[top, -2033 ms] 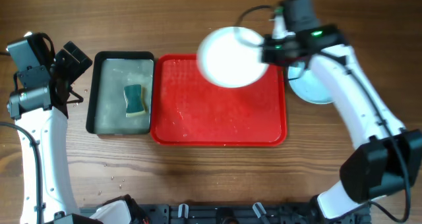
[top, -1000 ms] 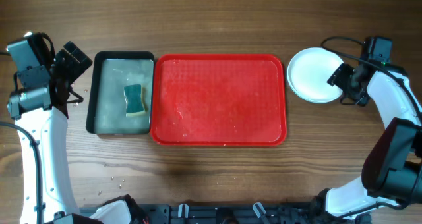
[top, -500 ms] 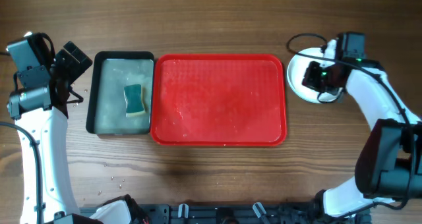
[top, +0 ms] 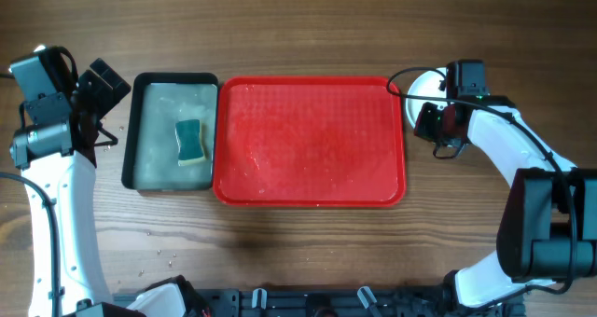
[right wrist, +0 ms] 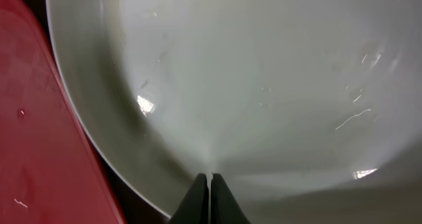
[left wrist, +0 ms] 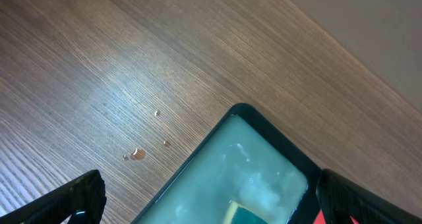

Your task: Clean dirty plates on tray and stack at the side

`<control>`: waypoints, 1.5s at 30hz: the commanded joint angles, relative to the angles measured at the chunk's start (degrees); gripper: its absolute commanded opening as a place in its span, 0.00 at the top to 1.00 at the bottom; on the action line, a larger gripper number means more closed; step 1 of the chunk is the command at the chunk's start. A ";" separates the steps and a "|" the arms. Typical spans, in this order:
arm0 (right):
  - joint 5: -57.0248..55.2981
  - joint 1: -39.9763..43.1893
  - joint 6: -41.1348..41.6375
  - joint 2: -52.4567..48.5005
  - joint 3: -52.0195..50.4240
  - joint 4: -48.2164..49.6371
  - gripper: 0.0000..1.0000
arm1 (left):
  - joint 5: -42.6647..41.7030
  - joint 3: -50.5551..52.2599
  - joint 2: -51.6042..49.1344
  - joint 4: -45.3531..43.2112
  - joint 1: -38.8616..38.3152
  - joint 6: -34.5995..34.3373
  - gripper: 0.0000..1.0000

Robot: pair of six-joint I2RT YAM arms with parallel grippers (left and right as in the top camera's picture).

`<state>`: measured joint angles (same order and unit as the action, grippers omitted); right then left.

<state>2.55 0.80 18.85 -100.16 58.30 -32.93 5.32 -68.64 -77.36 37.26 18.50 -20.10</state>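
My right tool (right wrist: 209,184) has its two tips pressed together with nothing between them. It hangs over the near part of the white plate (right wrist: 264,72), and I cannot tell whether the tips touch the plate. That plate lies on the counter (top: 298,28) just beside the right rim of the red tray (top: 308,202). From overhead only its far-left part shows past my arm. The plate's surface is wet and glossy, with a few streaks and bright glints. The red tray sits in the middle of the counter, its floor bare and damp. On its left, touching it, is a black tray (top: 131,130) of cloudy water with a green-yellow sponge (top: 190,142) in it. My left tool (left wrist: 214,196) hangs above the far-left corner of the black tray with its fingers spread wide and holding nothing. A few droplets (left wrist: 137,154) sit on the wood there.
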 commanded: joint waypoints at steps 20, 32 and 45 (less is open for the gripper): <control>6.73 -0.24 -8.20 4.74 11.72 -7.15 0.00 | 0.33 -0.42 -0.24 -0.17 0.42 -0.55 0.00; 6.71 -0.24 -8.20 4.74 11.72 -7.15 0.00 | 0.33 -0.42 -0.22 -0.17 0.42 -0.52 0.00; 6.51 -7.08 -8.20 21.38 10.58 -6.78 0.00 | 0.33 -0.42 -0.24 -0.17 0.42 -0.52 0.00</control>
<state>8.19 -4.34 11.62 -84.95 68.60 -39.83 5.32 -68.64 -77.36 37.23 18.50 -20.10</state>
